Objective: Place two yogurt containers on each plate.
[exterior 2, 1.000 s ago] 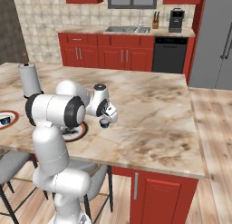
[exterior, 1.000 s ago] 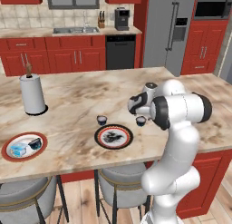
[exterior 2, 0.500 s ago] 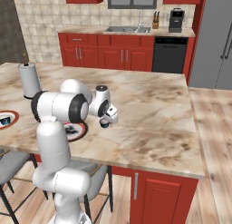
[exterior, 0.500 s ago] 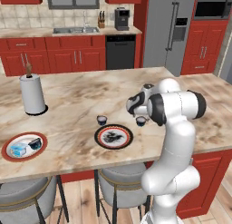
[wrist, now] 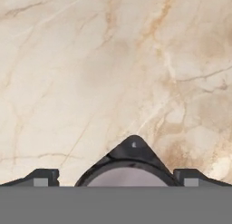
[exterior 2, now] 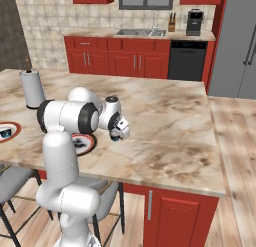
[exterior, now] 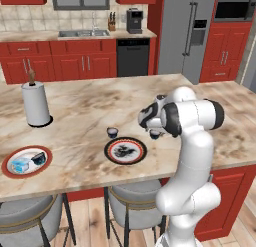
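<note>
Marble counter (exterior: 90,106): beige stone with brown veining, an island top that carries everything here.
Gripper (wrist: 116,180): its 2 dark fingertips (wrist: 41,177) stand on either side of a dark round cup; the fingers are still open around it, above bare marble.
Yogurt container (wrist: 129,162) between the open fingers: dark grey-black with a pale top, seen from above in the hand view, its pale round face toward the camera; in the left base view it shows just under the hand (exterior: 155,134), upright — its short axis vertical as far as can be told.
Second dark cup (exterior: 112,132): stands upright on the counter, just beyond the patterned plate and apart from it.
Patterned plate (exterior: 125,150): black-and-white with a thin red edge, flat near the front edge of the counter, left of the arm; nothing rests on it.
Orange-rimmed plate (exterior: 27,161): flat at the far left; it bears 2 containers, the light blue one (exterior: 21,165) and a dark one (exterior: 39,160) just beside it. Which way these 2 lean is too small to tell.
Paper-towel roll (exterior: 35,103): tall, white, upright, behind that plate.
Stools (exterior: 30,211): 2 grey seats under the counter's front edge.
Room: red cabinets (exterior: 60,66), a sink (exterior: 83,34), a black dishwasher (exterior: 132,57), a coffee maker (exterior: 133,20), a grey fridge (exterior: 187,33) — wood floor (exterior 2: 240,156) to the right.
</note>
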### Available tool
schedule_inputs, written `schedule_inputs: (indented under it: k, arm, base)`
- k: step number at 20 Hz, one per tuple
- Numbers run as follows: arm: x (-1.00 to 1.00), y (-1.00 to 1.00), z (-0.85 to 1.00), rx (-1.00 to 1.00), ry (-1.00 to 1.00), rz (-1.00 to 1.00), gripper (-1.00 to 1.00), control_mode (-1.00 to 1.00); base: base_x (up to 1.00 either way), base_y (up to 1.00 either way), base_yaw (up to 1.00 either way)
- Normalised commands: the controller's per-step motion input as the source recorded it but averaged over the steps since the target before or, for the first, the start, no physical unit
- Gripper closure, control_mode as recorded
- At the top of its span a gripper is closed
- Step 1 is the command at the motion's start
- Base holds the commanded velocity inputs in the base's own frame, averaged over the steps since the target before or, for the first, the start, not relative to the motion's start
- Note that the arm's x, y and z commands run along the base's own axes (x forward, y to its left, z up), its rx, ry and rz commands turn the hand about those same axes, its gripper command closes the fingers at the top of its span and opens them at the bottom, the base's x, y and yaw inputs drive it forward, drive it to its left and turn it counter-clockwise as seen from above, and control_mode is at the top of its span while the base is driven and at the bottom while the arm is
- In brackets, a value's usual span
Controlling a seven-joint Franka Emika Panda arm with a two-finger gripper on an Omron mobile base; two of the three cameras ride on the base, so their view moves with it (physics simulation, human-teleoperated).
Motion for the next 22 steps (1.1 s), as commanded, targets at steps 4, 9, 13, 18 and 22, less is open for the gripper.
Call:
schedule_inputs:
  k: [4,9,13,18,22]
  arm:
    - [0.00,0.05,-0.18,0.00,0.02,0.00,1.00,-1.00]
    - [0.00,0.00,0.05,0.02,0.00,-0.01,1.00,-1.00]
    - [-0.09,0.25,0.92,0.12,0.07,-0.02,1.00,-1.00]
    - [-0.08,0.94,0.59,0.03,0.24,0.04,1.00,-1.00]
    - [-0.04,1.00,-0.02,0.00,0.18,0.06,1.00,-1.00]
  base:
    - [0.00,0.00,0.00]
    - [0.00,0.00,0.00]
    - [0.00,0.00,0.00]
    - [0.00,0.00,0.00]
    - [0.00,0.00,0.00]
